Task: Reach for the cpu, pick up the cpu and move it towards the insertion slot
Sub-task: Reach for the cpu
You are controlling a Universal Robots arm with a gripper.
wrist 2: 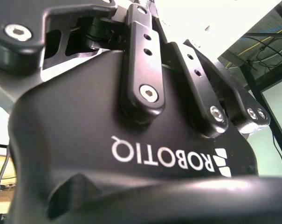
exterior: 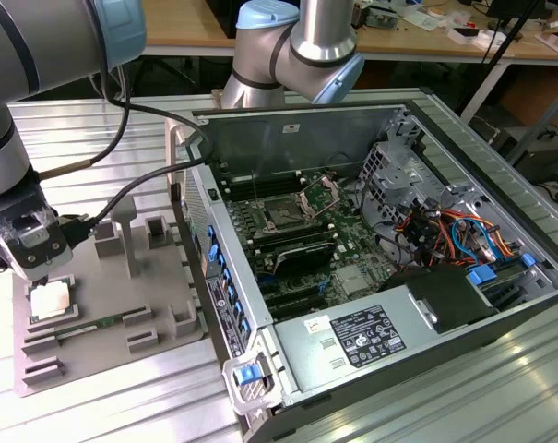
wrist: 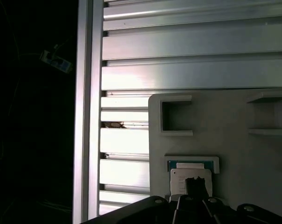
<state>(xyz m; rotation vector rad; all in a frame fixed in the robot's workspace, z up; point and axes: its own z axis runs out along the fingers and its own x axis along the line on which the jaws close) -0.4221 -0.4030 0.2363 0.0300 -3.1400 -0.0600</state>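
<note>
Matt grey plastic tray (exterior: 168,286), pale metal cpu (exterior: 53,300), ribbed metal table (exterior: 94,134)

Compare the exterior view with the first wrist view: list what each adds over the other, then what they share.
The exterior view adds the open metal computer case, its green circuit board, the square silver-framed insertion slot on that board, and the grey robot arm. The first wrist view adds the ribbed aluminium table ending at an edge with darkness beyond. Both share the flat grey plastic tray, the small silvery-white square cpu lying on it, and the gripper hanging close over that cpu.
</note>
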